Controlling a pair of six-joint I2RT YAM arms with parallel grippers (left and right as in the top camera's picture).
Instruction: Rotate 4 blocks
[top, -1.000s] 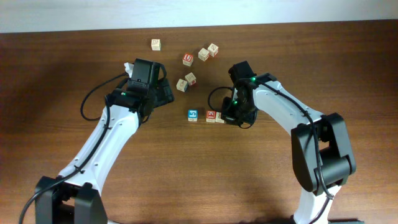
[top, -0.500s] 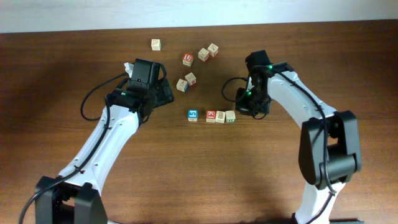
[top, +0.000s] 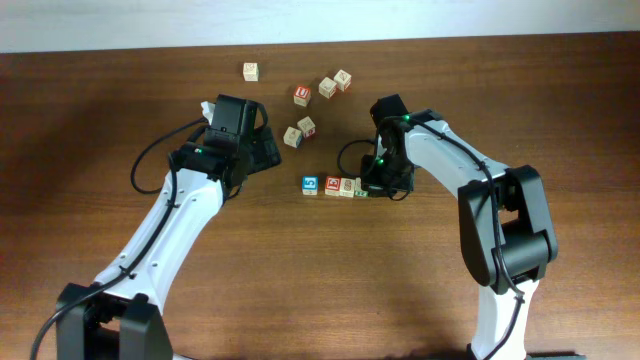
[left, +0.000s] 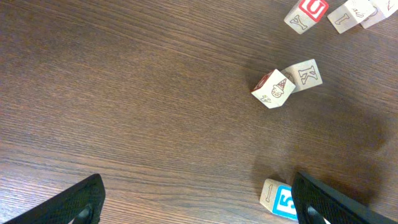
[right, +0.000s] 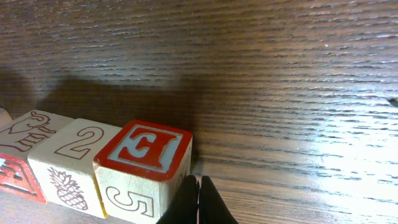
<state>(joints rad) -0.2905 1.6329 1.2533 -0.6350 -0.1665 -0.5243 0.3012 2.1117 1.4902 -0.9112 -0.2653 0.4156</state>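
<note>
We find the right hand (right: 198, 198) low over the bench (top: 120, 80), its fingers pressed together on nothing, the tips just beside the lower edge of the end block (right: 144, 158) with the red-framed letter face; we cannot tell whether they touch. That block closes a short row of blocks (top: 335, 186) near mid-bench, with its neighbours tight against it and a blue-faced block (top: 310, 185) slightly apart at the other end. The left hand (left: 196, 186) hangs spread wide and empty. We note the blue-faced block close by one finger (left: 323, 199), a pair of touching blocks (left: 286, 84) ahead, and four loose blocks (top: 327, 88) beyond.
</note>
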